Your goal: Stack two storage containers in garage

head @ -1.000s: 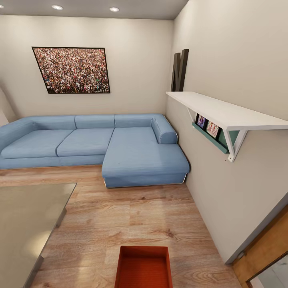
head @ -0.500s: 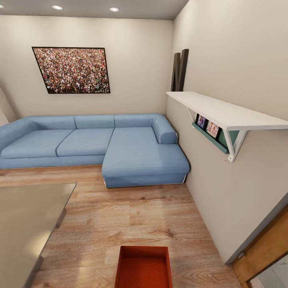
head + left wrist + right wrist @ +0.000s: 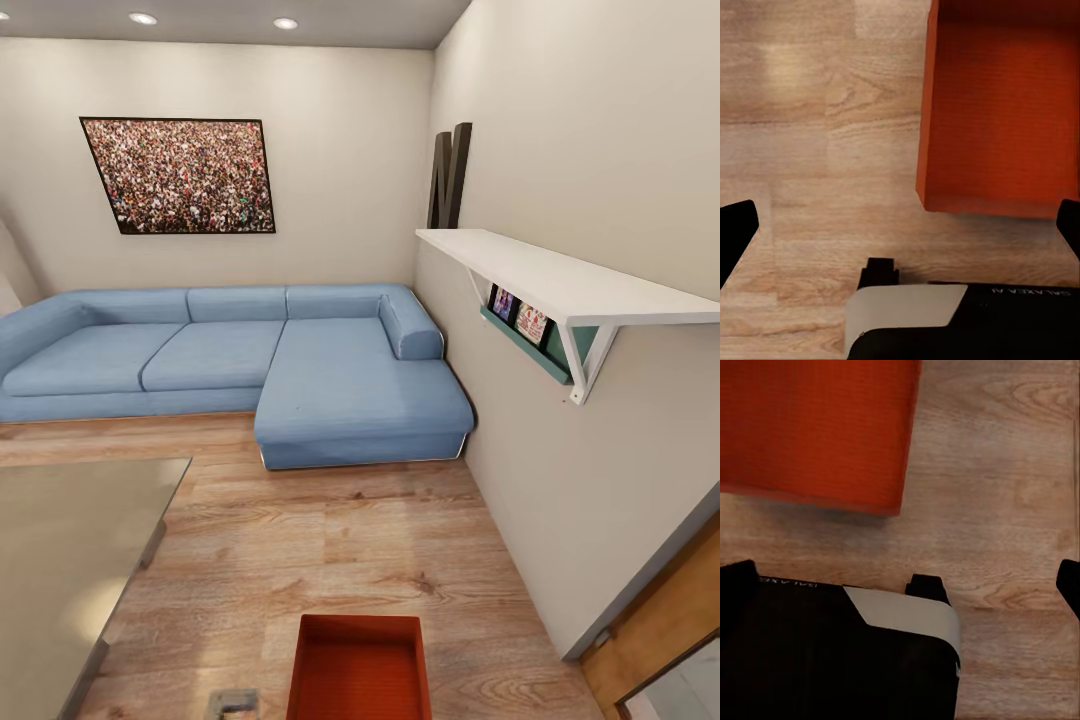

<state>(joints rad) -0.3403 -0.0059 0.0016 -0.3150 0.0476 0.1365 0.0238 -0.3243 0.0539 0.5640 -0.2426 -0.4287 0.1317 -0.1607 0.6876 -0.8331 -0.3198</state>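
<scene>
orange bin (image 3: 360,668) on planks, sofa (image 3: 240,365) beyond

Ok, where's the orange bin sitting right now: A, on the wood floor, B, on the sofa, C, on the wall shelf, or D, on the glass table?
A: the bin rests on the wood floor, in front of the sofa, apart from the table.

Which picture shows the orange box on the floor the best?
The left wrist view: the orange box shows its inside, one wall and near corners, lying on the wood floor. The head view has it cut off at the bottom edge, and the right wrist view catches one corner.
</scene>
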